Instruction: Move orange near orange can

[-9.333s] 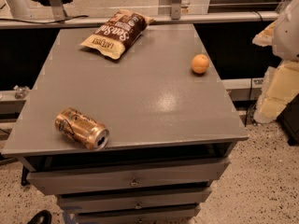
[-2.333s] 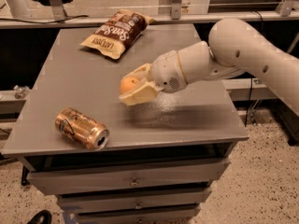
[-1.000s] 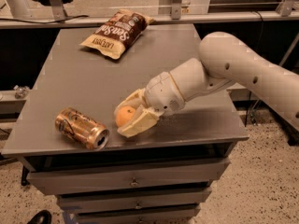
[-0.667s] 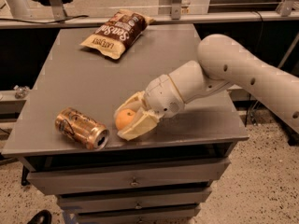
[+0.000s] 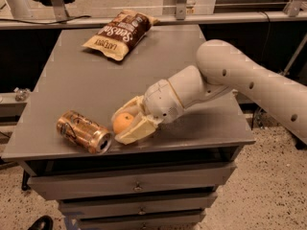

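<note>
The orange sits between the two cream fingers of my gripper, low at the table's front edge. The gripper is opening around the orange, one finger above it and one below. The orange can lies on its side just left of the orange, silver top facing the front, with a small gap between them. My white arm reaches in from the right across the table.
A brown-and-cream chip bag lies at the table's back. The grey table stands on drawers. A rail and dark gear run behind the table. Speckled floor lies to the right.
The orange went from the table's right side into my gripper and across to the front beside the can. Over the last second the gripper edged slightly left and lower.
</note>
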Controlling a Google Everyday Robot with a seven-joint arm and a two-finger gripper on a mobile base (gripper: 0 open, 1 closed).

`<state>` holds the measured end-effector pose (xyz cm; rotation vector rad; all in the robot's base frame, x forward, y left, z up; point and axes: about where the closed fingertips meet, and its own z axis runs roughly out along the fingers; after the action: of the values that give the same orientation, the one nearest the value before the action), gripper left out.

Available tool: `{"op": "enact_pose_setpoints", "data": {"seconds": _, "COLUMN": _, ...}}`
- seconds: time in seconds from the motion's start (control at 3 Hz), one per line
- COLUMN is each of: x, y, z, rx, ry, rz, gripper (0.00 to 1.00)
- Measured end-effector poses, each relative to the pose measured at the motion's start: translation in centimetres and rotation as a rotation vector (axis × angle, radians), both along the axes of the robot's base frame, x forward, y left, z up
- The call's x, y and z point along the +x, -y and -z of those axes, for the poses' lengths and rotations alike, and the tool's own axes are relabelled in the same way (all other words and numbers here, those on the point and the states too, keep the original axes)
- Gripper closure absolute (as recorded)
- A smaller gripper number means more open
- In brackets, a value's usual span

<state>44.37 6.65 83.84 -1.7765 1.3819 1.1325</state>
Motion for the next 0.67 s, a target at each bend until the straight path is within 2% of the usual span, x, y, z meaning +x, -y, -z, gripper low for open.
{"op": "enact_pose_setpoints", "data": {"seconds": 0.33, "x": -0.05, "y": -0.20, "z": 0.10, "rx": 0.007, "ry": 0.000, "rz": -0.002, "gripper": 0.13}}
{"op": "enact_pose_setpoints", "data": {"seconds": 0.67, "x": -0.06, "y": -0.14, "z": 0.17, "rx": 0.010, "ry": 0.000, "rz": 0.000, "gripper": 0.00}}
